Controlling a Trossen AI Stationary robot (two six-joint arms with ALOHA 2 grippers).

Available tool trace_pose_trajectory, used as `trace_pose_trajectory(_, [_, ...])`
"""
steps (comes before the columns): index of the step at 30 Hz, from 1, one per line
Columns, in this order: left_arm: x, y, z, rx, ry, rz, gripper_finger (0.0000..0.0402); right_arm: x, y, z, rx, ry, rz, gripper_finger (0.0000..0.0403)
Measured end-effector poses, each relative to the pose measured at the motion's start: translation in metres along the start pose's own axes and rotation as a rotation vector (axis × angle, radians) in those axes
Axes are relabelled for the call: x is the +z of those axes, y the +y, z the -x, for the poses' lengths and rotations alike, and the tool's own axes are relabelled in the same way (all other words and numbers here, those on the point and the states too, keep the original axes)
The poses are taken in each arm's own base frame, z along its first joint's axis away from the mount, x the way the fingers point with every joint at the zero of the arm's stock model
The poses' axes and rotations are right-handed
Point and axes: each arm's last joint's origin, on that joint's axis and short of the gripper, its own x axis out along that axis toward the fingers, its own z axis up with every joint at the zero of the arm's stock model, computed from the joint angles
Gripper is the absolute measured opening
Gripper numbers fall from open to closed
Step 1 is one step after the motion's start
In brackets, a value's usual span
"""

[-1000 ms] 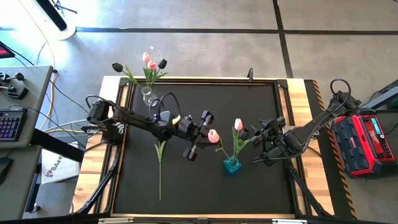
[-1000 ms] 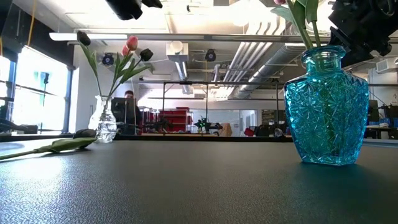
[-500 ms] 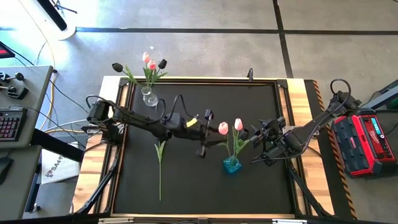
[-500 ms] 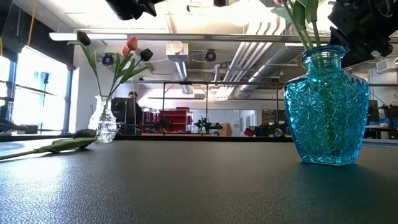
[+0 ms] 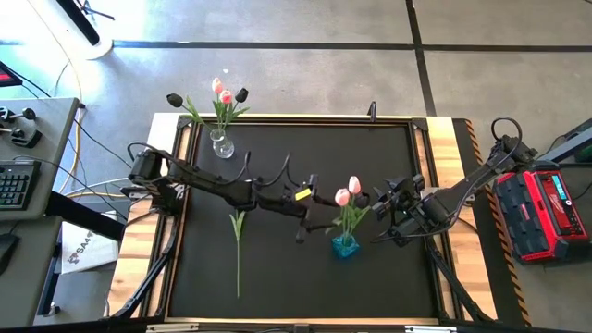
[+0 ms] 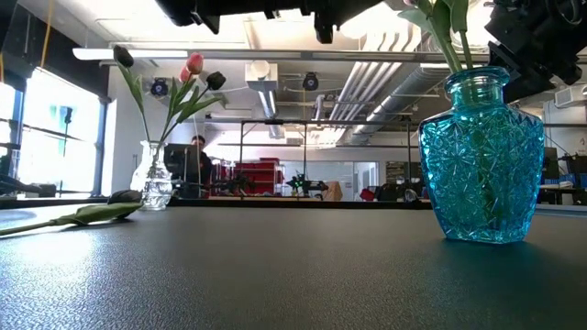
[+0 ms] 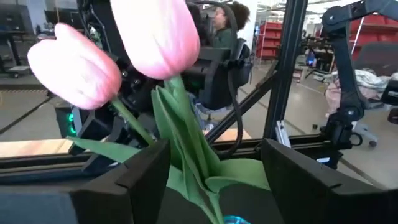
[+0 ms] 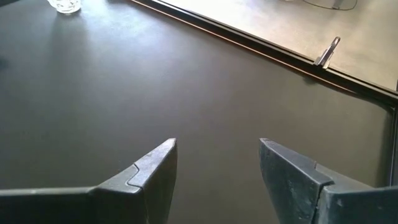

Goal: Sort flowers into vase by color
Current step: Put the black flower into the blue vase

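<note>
A blue glass vase (image 5: 344,246) (image 6: 477,156) stands on the black mat and holds two pink flowers (image 5: 342,197) (image 5: 354,185) upright. My left gripper (image 5: 319,215) hovers just left of it, open. In its wrist view the green stems (image 7: 186,137) rise between its two fingers (image 7: 143,180) without touching them, both pink heads (image 7: 155,34) above. My right gripper (image 5: 393,217) waits open to the right of the blue vase. A clear vase (image 5: 220,143) at the far left holds pink and dark flowers. One dark-headed flower (image 5: 239,245) lies flat on the mat.
The mat has a raised metal frame (image 5: 296,118) around it, with wooden boards at both sides. A keyboard (image 5: 14,185) lies on a desk at the left and a red case (image 5: 546,213) stands at the right. A person (image 6: 194,165) shows in the room behind.
My left gripper has carried a pink flower toward the table's right, up to the blue vase, then opened and let go. The flower has swung from slanting to upright, and its head now stands beside the other pink head in the blue vase.
</note>
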Motion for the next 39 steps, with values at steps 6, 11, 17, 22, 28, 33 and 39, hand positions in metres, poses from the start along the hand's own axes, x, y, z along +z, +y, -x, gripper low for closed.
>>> trace_pose_trajectory(6, [0.001,-0.002,0.004,-0.015,0.064,-0.021,0.0243,0.000,0.000,0.000,0.001,0.015,-0.001,0.0213])
trace_pose_trajectory(11, [0.006,-0.001,0.021,0.065,0.261,-0.044,0.0243,-0.001,0.000,0.000,0.002,0.036,-0.012,0.0213])
trace_pose_trajectory(17, [0.015,-0.001,0.049,0.182,0.457,0.075,0.0243,-0.002,0.001,0.000,0.008,0.085,-0.016,0.0213])
trace_pose_trajectory(22, [-0.002,-0.002,0.074,0.381,0.724,0.300,0.0243,-0.004,0.001,0.000,0.012,0.128,-0.048,0.0213])
trace_pose_trajectory(28, [-0.035,-0.004,0.101,0.724,1.051,0.605,0.0243,-0.003,0.001,0.000,0.011,0.123,-0.058,0.0213])
trace_pose_trajectory(33, [-0.053,-0.018,0.118,0.918,1.199,0.714,0.0243,-0.004,0.001,0.000,0.011,0.121,-0.045,0.0213])
trace_pose_trajectory(39, [-0.085,-0.026,0.140,1.024,1.275,0.804,0.0243,-0.003,0.001,0.000,0.014,0.097,-0.010,0.0213])
